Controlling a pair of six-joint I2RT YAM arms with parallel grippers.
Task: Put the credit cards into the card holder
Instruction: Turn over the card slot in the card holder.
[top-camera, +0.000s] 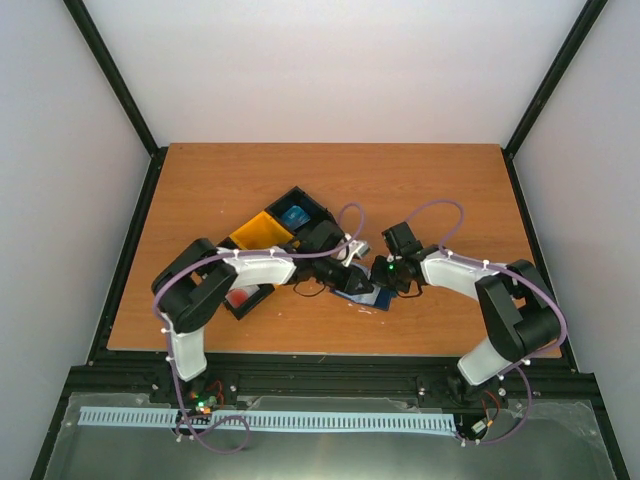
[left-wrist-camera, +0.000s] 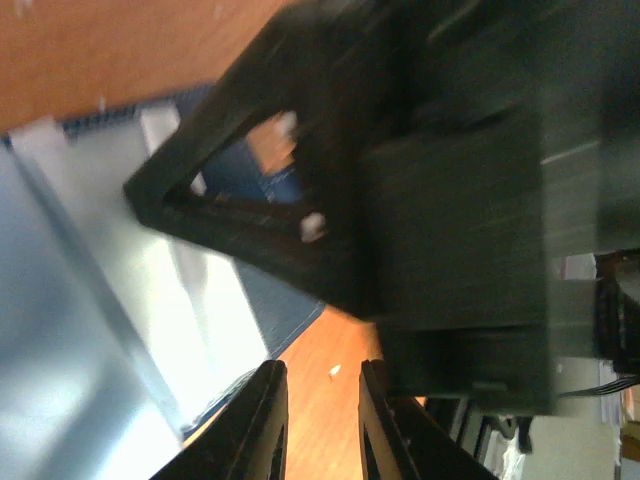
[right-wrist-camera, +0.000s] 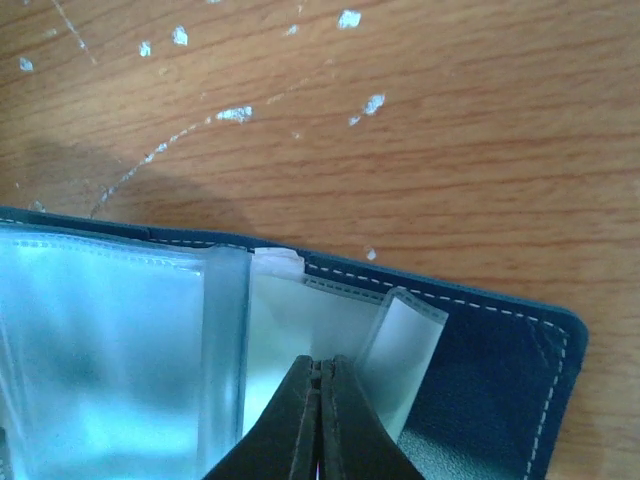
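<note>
The card holder (right-wrist-camera: 490, 400) is laid open on the table (top-camera: 450, 200), between the two arms and near the front edge. Its clear plastic sleeves (right-wrist-camera: 100, 340) are turned up. The right gripper (right-wrist-camera: 318, 372) is set directly over these sleeves, its fingers pressed together with the tips on the clear plastic. Whether a sleeve is nipped between them cannot be told.

The left gripper (left-wrist-camera: 320, 378) is held just beside the holder's dark blue edge (left-wrist-camera: 290, 310). Its fingers are parted by a narrow gap, through which bare wood is seen, and nothing is held. Much of its view is blocked by the black body of the right arm (left-wrist-camera: 450, 230), which is blurred.

The credit cards (top-camera: 240, 298) are seen as a red patch in a black bin (top-camera: 228, 310) under the left arm, well apart from both grippers. A yellow bin (top-camera: 262, 232) and another black bin (top-camera: 310, 205) are placed behind the holder.
</note>
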